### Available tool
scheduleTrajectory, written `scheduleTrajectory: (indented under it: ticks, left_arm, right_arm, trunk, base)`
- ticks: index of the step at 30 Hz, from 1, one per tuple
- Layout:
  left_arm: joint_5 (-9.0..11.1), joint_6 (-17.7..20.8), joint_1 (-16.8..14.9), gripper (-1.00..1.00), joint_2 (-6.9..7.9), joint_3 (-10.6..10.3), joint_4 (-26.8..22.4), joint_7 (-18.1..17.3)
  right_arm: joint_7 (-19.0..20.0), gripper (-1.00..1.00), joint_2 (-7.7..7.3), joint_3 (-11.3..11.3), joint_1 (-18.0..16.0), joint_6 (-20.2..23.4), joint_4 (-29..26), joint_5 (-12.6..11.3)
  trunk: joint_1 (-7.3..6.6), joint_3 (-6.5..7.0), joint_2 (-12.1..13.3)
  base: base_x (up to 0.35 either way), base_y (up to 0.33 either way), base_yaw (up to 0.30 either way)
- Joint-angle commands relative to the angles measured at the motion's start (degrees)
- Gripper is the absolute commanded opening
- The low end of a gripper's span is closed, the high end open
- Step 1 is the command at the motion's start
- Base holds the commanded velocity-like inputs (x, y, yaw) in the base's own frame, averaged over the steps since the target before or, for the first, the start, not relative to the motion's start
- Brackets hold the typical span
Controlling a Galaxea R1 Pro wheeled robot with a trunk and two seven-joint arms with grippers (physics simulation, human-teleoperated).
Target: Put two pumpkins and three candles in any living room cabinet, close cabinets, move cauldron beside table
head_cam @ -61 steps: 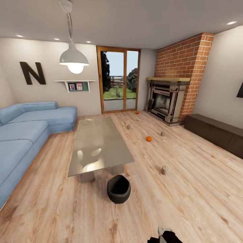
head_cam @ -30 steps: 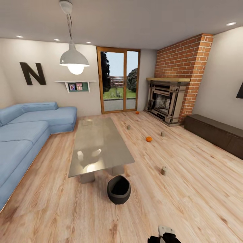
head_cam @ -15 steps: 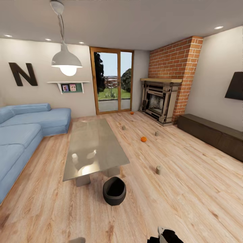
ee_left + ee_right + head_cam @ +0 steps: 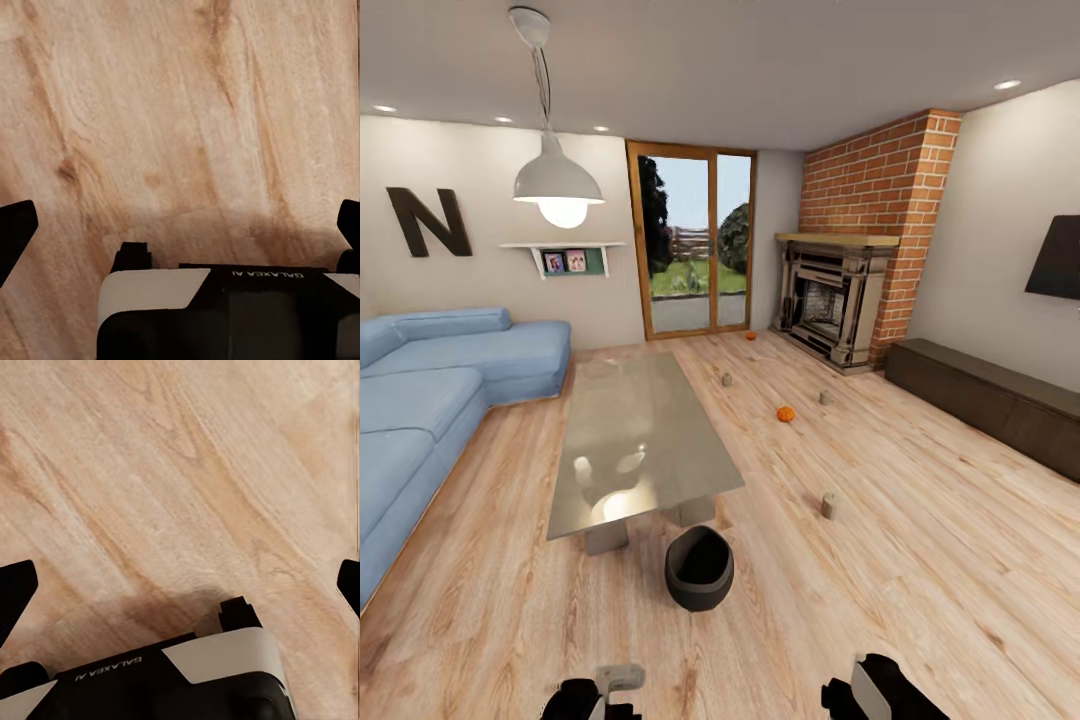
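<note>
Orange, ribbed and round, two small pumpkins were noted on the pale wood-plank floor (image 4: 920, 560): one (image 4: 786, 413) in the open middle of the room, the other (image 4: 751, 335) far off, near the stone fireplace (image 4: 828, 310) and the glazed door. Three stubby grey-tan cylindrical candles were also recorded on the floor: the nearest (image 4: 828, 506) right of the bench, a second (image 4: 825, 397) beyond the nearer pumpkin, a third (image 4: 727, 379) close beside the bench's far right edge.

The long low dark-brown wood cabinet (image 4: 985, 395) was seen against the right wall, well apart from all five items; both drawer fronts appeared shut.

The black round cauldron (image 4: 699, 568) stood on the floor just beside the near end of the glass-topped low bench (image 4: 635, 440). That part of the task was judged possibly satisfied already.

The left gripper (image 4: 600, 695) and the right gripper (image 4: 865, 690) were seen at the lower edge of the head view, above bare floor. In both wrist views the fingertips appeared at opposite edges, so the jaws of each were judged spread wide, with nothing between them.

Progress was judged minimal: no pumpkin or candle stowed, no drawer opened. Remaining: approach, five pick-ups, cabinet opened, loaded and closed, cauldron position confirmed.
</note>
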Motion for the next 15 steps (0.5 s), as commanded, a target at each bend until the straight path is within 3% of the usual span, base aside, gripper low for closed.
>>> scheduleTrajectory:
  ticks: [1,4,10,15]
  left_arm:
    - [-0.03,-0.02,0.0,1.0,0.0,-0.57,0.0,0.01]
    - [0.04,-0.07,0.0,1.0,-0.02,-2.26,0.0,-0.04]
    - [0.07,-0.14,0.0,1.0,0.04,-2.9,0.0,-0.42]
    - [0.08,-0.17,0.0,1.0,-0.01,-3.08,0.0,-0.57]
  right_arm:
    - [0.02,1.0,-0.22,-0.02,0.0,-0.02,0.0,-0.02]
    - [0.17,1.0,-1.14,-0.13,-0.02,0.16,0.01,-0.06]
    - [0.09,1.0,-1.32,-0.19,-0.02,0.0,-0.03,-0.09]
    - [0.01,1.0,-1.17,-0.27,-0.02,-0.36,-0.08,-0.04]
  trunk:
    - [0.0,0.0,0.0]
    - [0.0,0.0,0.0]
    - [0.0,0.0,0.0]
    - [0.0,0.0,0.0]
  base:
    - [0.0,0.0,0.0]
    - [0.0,0.0,0.0]
    - [0.0,0.0,-0.012]
    - [-0.027,0.0,-0.197]
